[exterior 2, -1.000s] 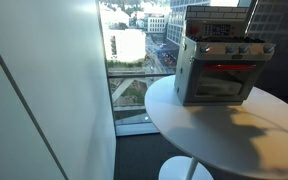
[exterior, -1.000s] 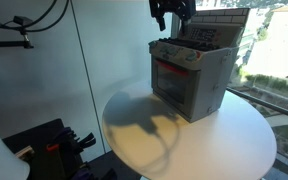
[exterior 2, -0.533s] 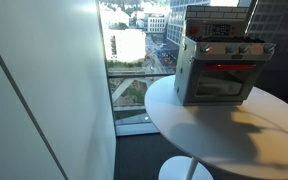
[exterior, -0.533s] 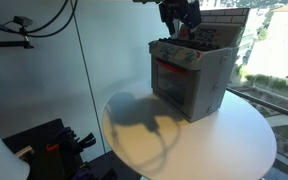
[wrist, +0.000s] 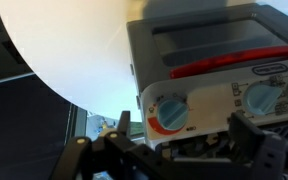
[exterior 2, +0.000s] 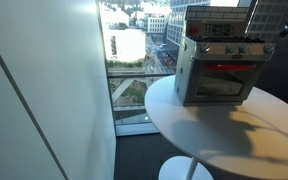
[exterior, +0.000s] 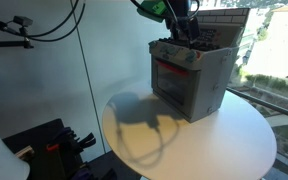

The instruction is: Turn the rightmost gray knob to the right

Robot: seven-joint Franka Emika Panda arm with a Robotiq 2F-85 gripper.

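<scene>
Wrist view: the rightmost gray knob (wrist: 169,113), ringed in orange-red, sits at the end of the knob row on the control panel of a gray toy oven (wrist: 209,40). It lies in the gap between the two fingers (wrist: 254,145), closer to one of them than to the other, and neither dark fingertip touches it. The fingers are spread wide, with nothing held between them. The other knobs (wrist: 261,97) of the row run from the gap out past the farther finger toward the frame edge. Beyond the fingertips a red handle (wrist: 224,62) crosses the oven door, and past the oven the round white worktop (wrist: 64,50) fills the far corner.

In an exterior view the fingers (exterior: 184,32) hang just above the top front edge of the toy oven (exterior: 189,85), pointing down over the knob row; the single knobs are too small there to tell apart. The oven stands near the far edge of the worktop (exterior: 239,140), and the robot arm's dark shadow lies across the white surface. In an exterior view from the door side, the toy oven (exterior 2: 219,80) shows its knob row along the top, with the worktop (exterior 2: 199,130) under it and a window (exterior 2: 134,50) behind.
</scene>
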